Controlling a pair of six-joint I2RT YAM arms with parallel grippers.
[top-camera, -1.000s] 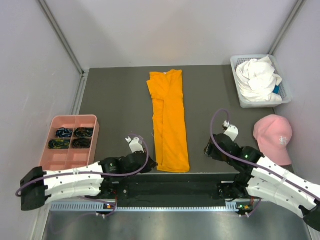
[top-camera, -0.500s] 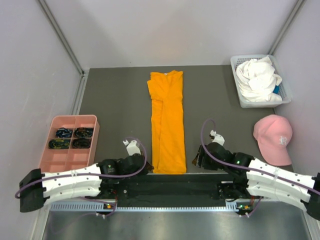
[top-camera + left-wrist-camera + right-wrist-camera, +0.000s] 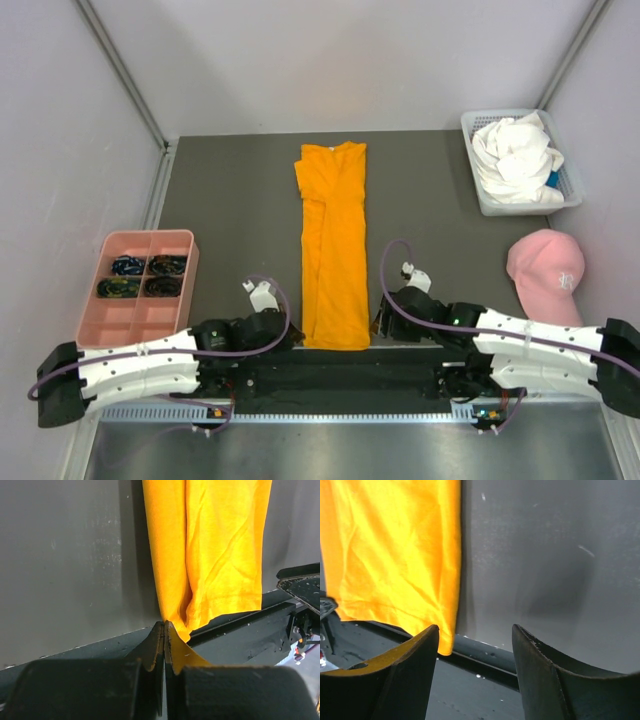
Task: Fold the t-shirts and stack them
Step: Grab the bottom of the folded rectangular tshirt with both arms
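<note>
The orange t-shirt (image 3: 335,240) lies folded into a long narrow strip down the middle of the dark table, its hem at the near edge. My left gripper (image 3: 293,335) sits at the near-left corner of the hem. In the left wrist view its jaws (image 3: 164,623) are pressed together, with the orange t-shirt (image 3: 220,545) running into their tips. My right gripper (image 3: 382,320) stands open just right of the near-right corner. In the right wrist view the orange t-shirt (image 3: 395,555) ends beside the left finger of the right gripper (image 3: 475,630), nothing between the fingers. The white t-shirt (image 3: 515,155) is bunched in a basket.
The white basket (image 3: 470,125) stands at the back right. A pink cap (image 3: 548,275) lies at the right, near my right arm. A pink compartment tray (image 3: 120,320) with several dark items sits at the left. A black rail runs along the table's near edge.
My right gripper has swung left to the shirt's near-right corner. The shirt's near end has shifted left and now lies straight, and my left gripper has drawn slightly left with it.
</note>
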